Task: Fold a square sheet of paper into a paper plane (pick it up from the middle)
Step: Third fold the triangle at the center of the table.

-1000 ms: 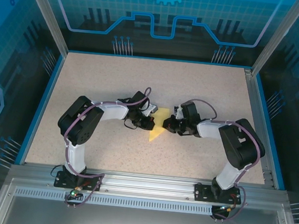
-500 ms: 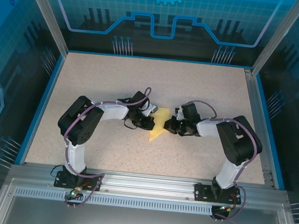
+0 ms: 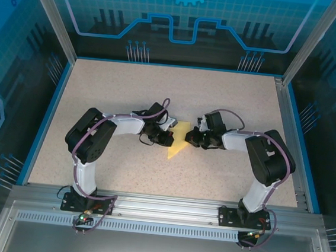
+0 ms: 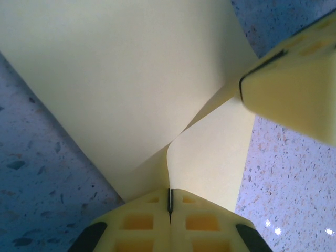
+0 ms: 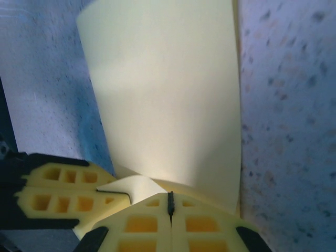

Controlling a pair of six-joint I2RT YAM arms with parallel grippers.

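The square sheet of paper (image 3: 178,145) is pale yellow and partly folded into a pointed wedge. It lies mid-table between the two grippers. My left gripper (image 3: 169,137) holds its left side, and my right gripper (image 3: 190,138) holds its right side. In the left wrist view the jaws (image 4: 169,202) are shut with a raised paper edge (image 4: 205,152) running into the slit. The right gripper's finger (image 4: 294,89) pinches the paper at upper right. In the right wrist view the jaws (image 5: 169,202) are shut on the sheet (image 5: 168,105), and the left gripper's fingers (image 5: 63,194) pinch a flap. A paper plane is out of view.
The speckled beige table (image 3: 159,89) has a blue rim (image 3: 43,120) on the left and an aluminium rail (image 3: 166,203) along the near edge. Frame posts stand at the back corners.
The right gripper has shifted slightly toward the far side, with its elbow moving a little. The left arm and the paper look unchanged.
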